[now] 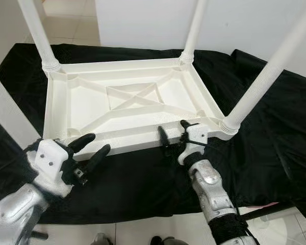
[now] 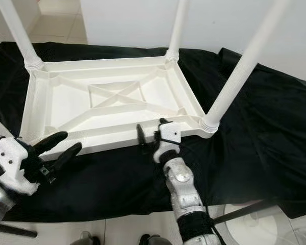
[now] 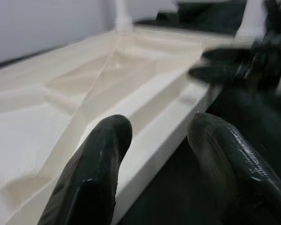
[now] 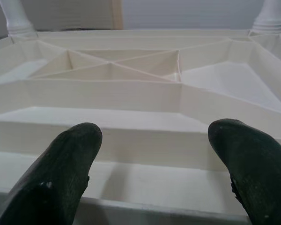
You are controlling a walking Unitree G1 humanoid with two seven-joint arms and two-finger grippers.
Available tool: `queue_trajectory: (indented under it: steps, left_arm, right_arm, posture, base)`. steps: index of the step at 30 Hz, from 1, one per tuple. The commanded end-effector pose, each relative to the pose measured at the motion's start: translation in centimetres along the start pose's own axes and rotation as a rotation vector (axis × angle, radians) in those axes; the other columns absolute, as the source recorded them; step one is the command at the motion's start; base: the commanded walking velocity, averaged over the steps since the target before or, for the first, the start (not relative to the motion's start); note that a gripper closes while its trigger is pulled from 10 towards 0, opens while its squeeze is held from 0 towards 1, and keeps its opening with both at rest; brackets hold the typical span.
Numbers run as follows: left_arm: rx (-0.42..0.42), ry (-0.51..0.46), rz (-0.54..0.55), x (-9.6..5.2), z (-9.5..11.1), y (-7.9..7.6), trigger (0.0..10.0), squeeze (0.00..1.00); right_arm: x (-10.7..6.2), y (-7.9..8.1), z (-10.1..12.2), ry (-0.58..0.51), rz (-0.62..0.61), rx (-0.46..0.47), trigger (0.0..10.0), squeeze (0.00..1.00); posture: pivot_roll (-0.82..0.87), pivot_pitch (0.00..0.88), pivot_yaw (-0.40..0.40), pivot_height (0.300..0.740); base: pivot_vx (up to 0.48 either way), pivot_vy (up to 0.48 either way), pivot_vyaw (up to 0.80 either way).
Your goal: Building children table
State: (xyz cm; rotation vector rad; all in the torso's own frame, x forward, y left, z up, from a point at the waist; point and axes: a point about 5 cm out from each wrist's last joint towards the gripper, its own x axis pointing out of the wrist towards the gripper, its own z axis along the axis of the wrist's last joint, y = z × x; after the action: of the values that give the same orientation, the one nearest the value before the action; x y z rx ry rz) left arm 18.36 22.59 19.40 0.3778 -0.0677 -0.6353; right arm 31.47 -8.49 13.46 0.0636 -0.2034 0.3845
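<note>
The white table [image 1: 132, 102] lies upside down on a black cloth [image 1: 275, 132], its legs [image 1: 260, 76] pointing up. The right gripper [image 1: 174, 130] and left gripper [image 1: 92, 148], both spread wide, sit at its near rim.

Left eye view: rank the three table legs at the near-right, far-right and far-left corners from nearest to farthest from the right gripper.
Measured from the right gripper, open at the upturned tabletop's near rim:
1. Near-right leg, just to the gripper's right.
2. Far-right leg, beyond the gripper at the far rim.
3. Far-left leg, diagonally across the tabletop.
</note>
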Motion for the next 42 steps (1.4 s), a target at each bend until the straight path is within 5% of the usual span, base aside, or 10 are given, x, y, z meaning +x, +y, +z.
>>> queue_trajectory:
  steps: [1,12,19,22,25,31,37,42]
  left_arm:
    - [0.028,0.064,0.037,-1.5,0.0,0.9,10.0,0.00]
    - [0.061,0.215,0.319,-9.1,1.9,5.1,10.0,0.00]
    - [0.064,0.194,0.471,-10.5,1.7,7.7,10.0,0.00]
    - [0.102,0.140,0.553,-9.9,1.6,9.1,10.0,0.00]
    - [0.102,0.053,0.637,-7.5,1.2,11.4,10.0,0.00]
    - [0.071,-0.019,0.610,-4.3,1.0,12.6,10.0,0.00]
    - [0.039,-0.101,0.539,0.0,0.6,13.6,10.0,0.00]
    - [0.029,-0.126,0.495,1.9,0.4,13.9,10.0,0.00]
  right_arm:
    - [-0.1,-0.4,-0.3,0.007,-0.010,0.007,10.0,0.00]
    - [1.1,0.0,-0.5,0.008,0.035,0.018,10.0,0.00]
    - [1.2,0.2,-0.7,0.007,0.039,0.017,10.0,0.00]
    - [1.2,0.2,-0.8,0.006,0.032,0.012,10.0,0.00]
    - [0.9,-0.3,-0.8,-0.002,-0.062,-0.037,10.0,0.00]
    - [0.3,-2.1,-1.0,0.007,-0.228,-0.127,10.0,0.00]
    - [-1.5,-5.0,-1.7,0.049,-0.456,-0.109,10.0,0.00]
    - [-2.2,-5.4,-2.0,0.067,-0.514,-0.098,10.0,0.00]
  posture:
    - [0.26,0.163,-0.137,0.740]
    - [0.30,0.175,-0.171,0.740]
    - [0.30,0.178,-0.167,0.740]
    - [0.29,0.178,-0.163,0.740]
    - [0.26,0.168,-0.144,0.740]
    - [0.22,0.161,-0.123,0.740]
    - [0.17,0.153,-0.096,0.740]
    - [0.14,0.150,-0.082,0.740]
  base:
    - [0.000,0.000,0.00]
    - [0.000,0.000,0.00]
    - [0.000,0.000,0.00]
    - [0.000,0.000,0.00]
    - [0.000,0.000,0.00]
    - [0.000,0.000,0.00]
    - [0.000,0.000,0.00]
    - [0.000,0.000,0.00]
